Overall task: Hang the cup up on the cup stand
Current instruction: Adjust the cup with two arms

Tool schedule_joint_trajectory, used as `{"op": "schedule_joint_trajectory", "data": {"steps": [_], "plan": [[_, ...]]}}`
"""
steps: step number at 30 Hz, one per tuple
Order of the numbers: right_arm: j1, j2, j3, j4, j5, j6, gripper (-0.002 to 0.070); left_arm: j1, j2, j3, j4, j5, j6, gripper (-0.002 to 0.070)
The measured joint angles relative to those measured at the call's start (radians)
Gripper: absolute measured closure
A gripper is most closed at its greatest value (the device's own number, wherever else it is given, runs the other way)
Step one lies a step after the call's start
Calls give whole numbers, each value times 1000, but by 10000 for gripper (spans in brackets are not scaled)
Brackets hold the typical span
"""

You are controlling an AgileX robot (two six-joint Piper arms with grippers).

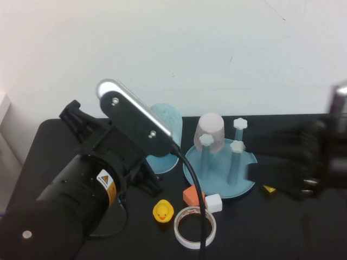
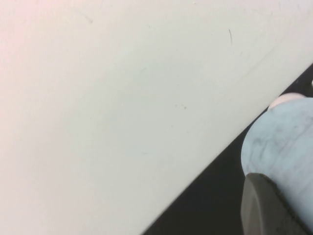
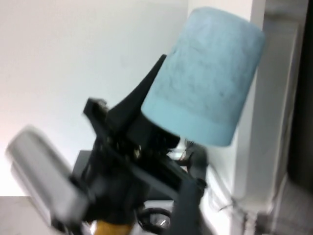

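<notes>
The light blue cup (image 1: 166, 122) is upside down, its wide rim lowest, just left of the cup stand (image 1: 245, 187). My left gripper (image 1: 153, 162) is shut on the cup. In the right wrist view the cup (image 3: 205, 73) hangs in the air with a black finger (image 3: 143, 100) along its side. In the left wrist view the cup (image 2: 286, 134) lies against a grey finger (image 2: 264, 208). The stand has blue pegs with white flower caps (image 1: 237, 145). My right gripper (image 1: 250, 158) is blurred, open and empty, just right of the stand.
A pale pinkish translucent cup (image 1: 210, 129) sits upside down over one peg. In front of the stand lie an orange block (image 1: 192, 194), a white block (image 1: 213, 203), a yellow rubber duck (image 1: 162, 211) and a tape roll (image 1: 195, 227). A small yellow piece (image 1: 269, 189) lies under the right arm.
</notes>
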Motion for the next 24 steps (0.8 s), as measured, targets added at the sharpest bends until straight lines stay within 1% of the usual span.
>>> {"op": "schedule_joint_trajectory", "data": {"steps": [2, 3, 6, 9, 15, 24], "plan": [[54, 54, -58, 0, -20, 72, 50, 0, 0, 0, 0, 0, 61, 669], [83, 86, -91, 0, -30, 106, 27, 0, 0, 0, 0, 0, 90, 669], [149, 169, -186, 0, -60, 176, -3, -1, 0, 0, 1, -2, 144, 669], [189, 239, -280, 0, -90, 200, -11, -1, 0, 0, 2, -24, 171, 669], [214, 309, -396, 0, -119, 225, -14, -1, 0, 0, 2, -66, 183, 669], [215, 337, -430, 0, -158, 243, -16, -1, 0, 0, 5, -78, 246, 669]]}}
